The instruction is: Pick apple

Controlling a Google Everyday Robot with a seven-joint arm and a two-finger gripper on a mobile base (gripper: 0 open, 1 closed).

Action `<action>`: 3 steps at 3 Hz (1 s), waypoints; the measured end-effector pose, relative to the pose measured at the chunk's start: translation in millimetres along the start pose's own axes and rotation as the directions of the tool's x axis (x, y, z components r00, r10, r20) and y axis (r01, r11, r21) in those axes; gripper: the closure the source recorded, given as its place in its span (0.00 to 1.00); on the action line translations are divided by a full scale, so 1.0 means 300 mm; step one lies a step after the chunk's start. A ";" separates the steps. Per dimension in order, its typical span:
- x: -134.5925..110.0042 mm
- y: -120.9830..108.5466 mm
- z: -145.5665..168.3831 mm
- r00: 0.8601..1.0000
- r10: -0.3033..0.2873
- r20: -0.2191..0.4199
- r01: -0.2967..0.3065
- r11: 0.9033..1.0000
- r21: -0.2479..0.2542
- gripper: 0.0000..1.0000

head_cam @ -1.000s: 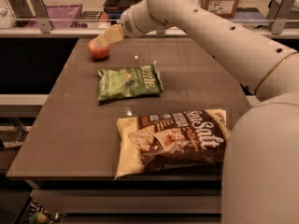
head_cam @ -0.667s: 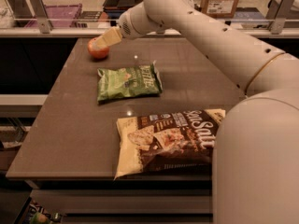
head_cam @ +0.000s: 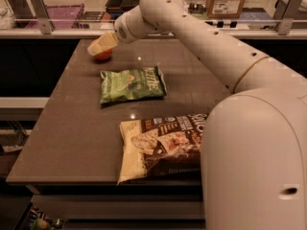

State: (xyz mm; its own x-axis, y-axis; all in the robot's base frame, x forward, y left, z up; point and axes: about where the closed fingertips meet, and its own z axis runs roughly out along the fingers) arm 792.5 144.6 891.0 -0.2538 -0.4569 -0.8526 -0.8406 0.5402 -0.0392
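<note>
Down and to the left since a second ago, the pincer (head_cam: 101, 44) now sits right over the apple (head_cam: 103, 57) at the far left corner of the surface (head_cam: 67, 128), covering its top where before it hung just to the right of the fruit. Only the apple's lower, red-orange half shows beneath the pale tip. Whether the pincer is spread, pressed together or already pinching cannot be told from this angle.

The grasp itself looks to be the step in hand. To do it well, the pincer should likely settle squarely around the apple's widest part before closing, since a round fruit can roll away from an off-centre squeeze, and the far edge of the surface is close by. A straight lift afterwards would keep it clear of the green bag (head_cam: 132, 84) lying near, just this side of it.

The arm (head_cam: 206, 37) reaches from the robot's bulky body at near right, stretching diagonally across the surface to the far left, wrist angled downward. It passes above the brown bag (head_cam: 160, 145) at the near edge, touching neither bag.
</note>
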 end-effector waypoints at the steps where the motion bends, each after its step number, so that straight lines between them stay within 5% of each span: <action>1: -0.011 0.045 0.071 1.000 -0.020 0.006 0.021 0.998 -0.063 0.00; 3: 0.004 0.097 0.156 0.999 -0.031 -0.007 0.030 0.992 -0.126 0.00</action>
State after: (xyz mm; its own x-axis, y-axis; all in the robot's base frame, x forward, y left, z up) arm 790.1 192.7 864.4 -0.2314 -0.4785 -0.8470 -0.9015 0.4328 0.0018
